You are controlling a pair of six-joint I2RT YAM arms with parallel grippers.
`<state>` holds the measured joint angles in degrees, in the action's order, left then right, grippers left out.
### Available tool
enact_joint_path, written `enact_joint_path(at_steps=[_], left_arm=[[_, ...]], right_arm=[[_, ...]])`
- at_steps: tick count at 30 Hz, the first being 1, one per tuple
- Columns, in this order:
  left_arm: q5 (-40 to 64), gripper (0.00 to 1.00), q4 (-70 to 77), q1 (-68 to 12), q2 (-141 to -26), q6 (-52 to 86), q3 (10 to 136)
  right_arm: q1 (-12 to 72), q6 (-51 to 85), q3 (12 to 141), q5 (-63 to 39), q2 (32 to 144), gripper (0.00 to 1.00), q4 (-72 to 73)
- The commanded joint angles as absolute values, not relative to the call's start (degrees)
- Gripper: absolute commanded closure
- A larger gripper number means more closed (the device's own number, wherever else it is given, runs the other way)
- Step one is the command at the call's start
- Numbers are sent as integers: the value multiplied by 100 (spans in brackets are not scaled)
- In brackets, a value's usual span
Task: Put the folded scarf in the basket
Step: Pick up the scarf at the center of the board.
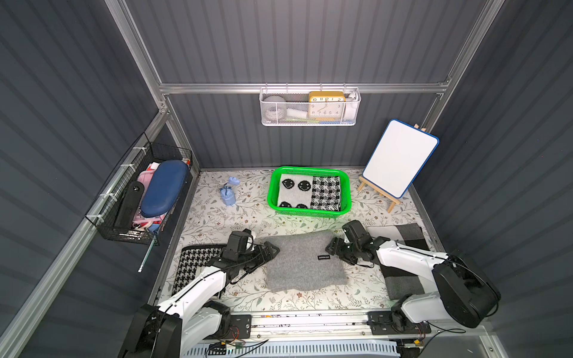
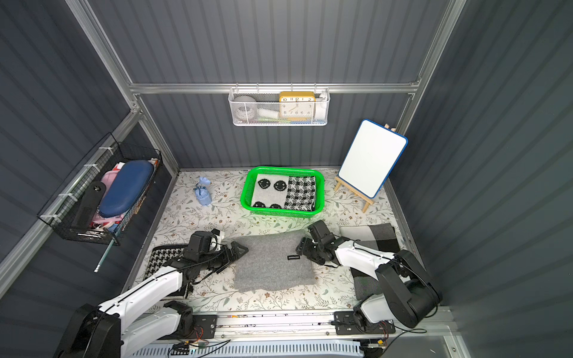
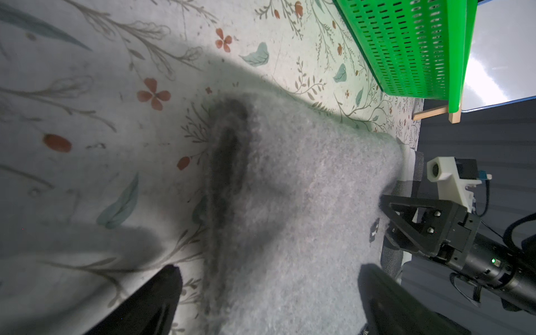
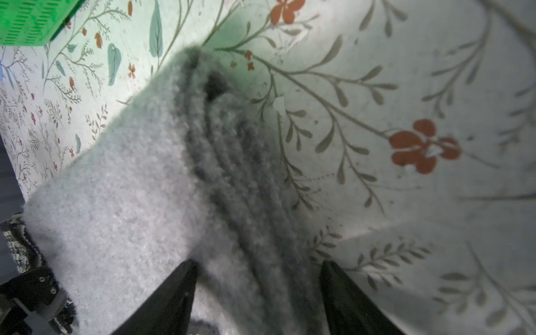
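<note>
The floral-printed table [image 1: 210,223] is spreading out beneath me, and the folded grey scarf [image 1: 305,263] is lying flat at its middle, between my two arms, in both top views. It is not sitting in the basket; it is resting on the table in front of it, apart from it.

The green basket [image 1: 308,214] is standing toward the back wall, and a folded scarf with smiley faces and checks [image 1: 310,192] is filling its floor.

A houndstooth scarf [image 1: 192,263] is lying under my left arm, and a grey-and-black scarf [image 1: 403,235] under my right.

I am holding my left gripper [image 1: 274,249] at the grey scarf's left edge, jaws spread wide. In the left wrist view one finger [image 3: 162,290] is showing over the table and the other over the wool, nothing pinched.

I am holding my right gripper [image 1: 330,248] at the opposite edge. In the right wrist view its fingers [image 4: 342,290] are straddling the stacked folds [image 4: 232,162] with a clear gap, so it is standing open too, gripping nothing.

A small black label [image 1: 323,257] is sitting on the scarf's top, near my right gripper.
</note>
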<state>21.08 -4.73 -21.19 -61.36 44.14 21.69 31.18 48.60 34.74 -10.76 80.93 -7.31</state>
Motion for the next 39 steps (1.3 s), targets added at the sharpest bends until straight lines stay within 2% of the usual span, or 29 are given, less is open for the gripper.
enact_joint_path(at_steps=[1, 11, 15, 17, 21, 24, 29, 31, 32, 39], left_arm=[[2241, 2, -145, -2202, -6366, 4491, 2015], [2213, 13, 255, -2320, -6575, 4675, 1760], [2278, 20, 527, -2355, -6751, 4739, 1661], [2241, 28, 590, -2364, -6872, 4689, 1675], [2186, 41, 662, -2366, -7078, 4658, 1796], [2219, 56, 699, -2366, -7141, 4561, 1922], [2231, 88, 514, -2373, -6950, 4381, 2226], [2232, 98, 415, -2373, -6766, 4330, 2322], [2216, 100, 341, -2373, -6634, 4317, 2391], [2522, 100, 287, -2373, -5959, 4267, 2820]], right_arm=[[3145, 4879, 3369, -1226, 8099, 27, -712], [3456, 4928, 3559, -1244, 8611, 29, -611], [3585, 4959, 3664, -1171, 8823, 32, -636], [3614, 4983, 3662, -1167, 8843, 35, -576], [3631, 4990, 3669, -1118, 8819, 46, -599], [3671, 4968, 3642, -1101, 8685, 66, -576], [3675, 4893, 3550, -989, 8228, 100, -650], [3682, 4886, 3469, -927, 7968, 100, -673], [3679, 4893, 3427, -876, 7811, 100, -700], [3681, 4968, 3268, -619, 6567, 100, -896]])
